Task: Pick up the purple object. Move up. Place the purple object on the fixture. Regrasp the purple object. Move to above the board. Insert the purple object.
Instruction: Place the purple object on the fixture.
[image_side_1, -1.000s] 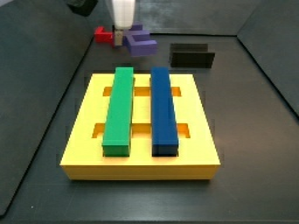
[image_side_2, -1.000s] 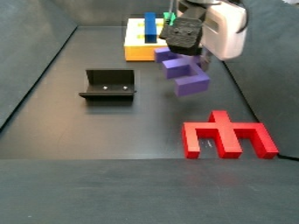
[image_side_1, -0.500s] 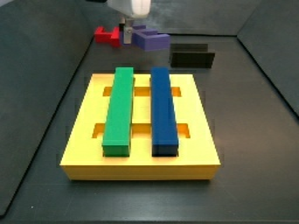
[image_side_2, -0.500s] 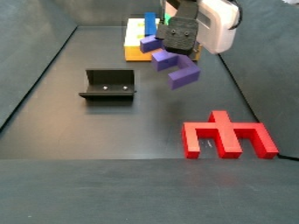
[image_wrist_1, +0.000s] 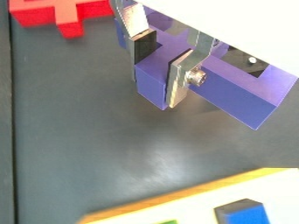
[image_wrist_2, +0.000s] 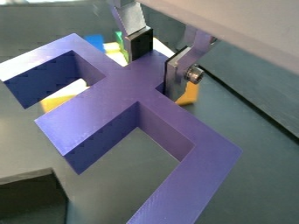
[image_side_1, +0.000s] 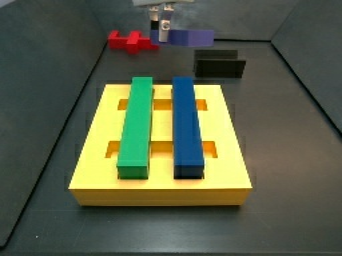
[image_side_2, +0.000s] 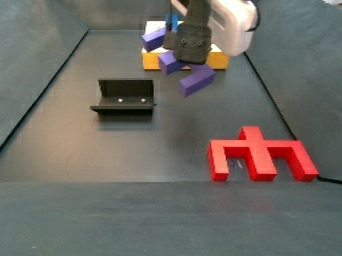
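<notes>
You get even, diffuse light in every view, with no hard glare. In both side views the dark floor shows only a faint sheen, and the board (image_side_1: 160, 140) reads bright and saturated, with its front face a shade darker than its top. A soft shadow sits under the red block (image_side_2: 262, 156), and the fixture (image_side_2: 124, 97) is nearly black, so you lose its inner detail. All pictures are low in resolution and slightly soft. In both wrist views the gripper (image_wrist_1: 162, 56) is closest to the lens and its fingers (image_wrist_2: 179, 72) catch pale highlights, while the purple object (image_wrist_2: 122, 109) fills the frame only in the second, with clear edges.
</notes>
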